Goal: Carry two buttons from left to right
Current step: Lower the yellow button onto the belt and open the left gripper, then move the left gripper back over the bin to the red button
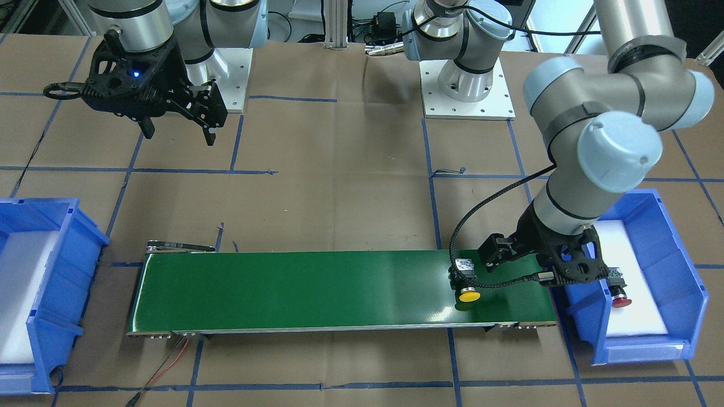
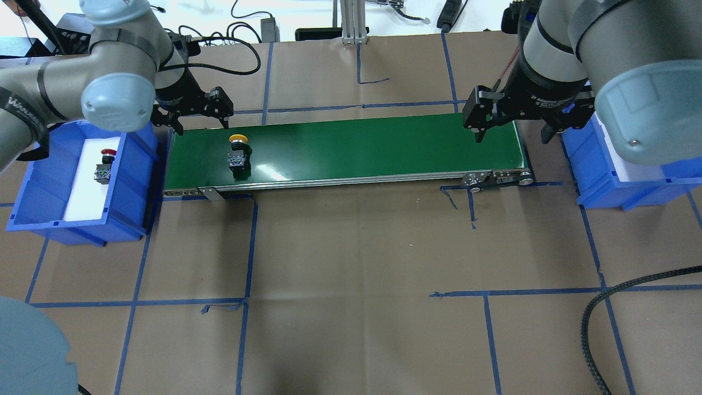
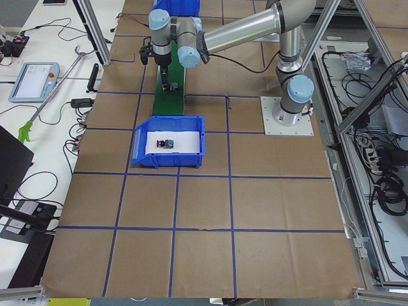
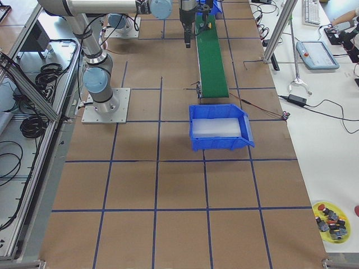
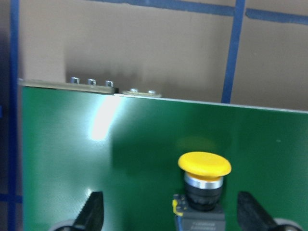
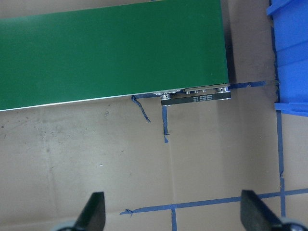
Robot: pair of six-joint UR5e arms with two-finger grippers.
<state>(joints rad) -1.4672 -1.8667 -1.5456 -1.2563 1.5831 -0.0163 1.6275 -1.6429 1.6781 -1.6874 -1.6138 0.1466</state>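
The yellow button (image 2: 238, 152) lies on its side at the left end of the green conveyor belt (image 2: 356, 148); it also shows in the front view (image 1: 468, 286). My left gripper (image 2: 194, 118) hovers open over it. In the left wrist view the yellow button (image 5: 204, 185) sits between the spread fingers (image 5: 94, 211), nearer the right one. The red button (image 2: 104, 164) lies on white foam in the left blue bin (image 2: 33, 181), also in the front view (image 1: 619, 292). My right gripper (image 2: 513, 131) is open and empty above the table beside the belt's right end (image 6: 110, 48).
The right blue bin (image 2: 598, 181) with white foam stands past the belt's right end; it also shows in the front view (image 1: 56, 265). Belt rollers and brackets (image 2: 496, 178) stick out at its ends. A yellow dish (image 4: 331, 218) with several spare buttons sits far off.
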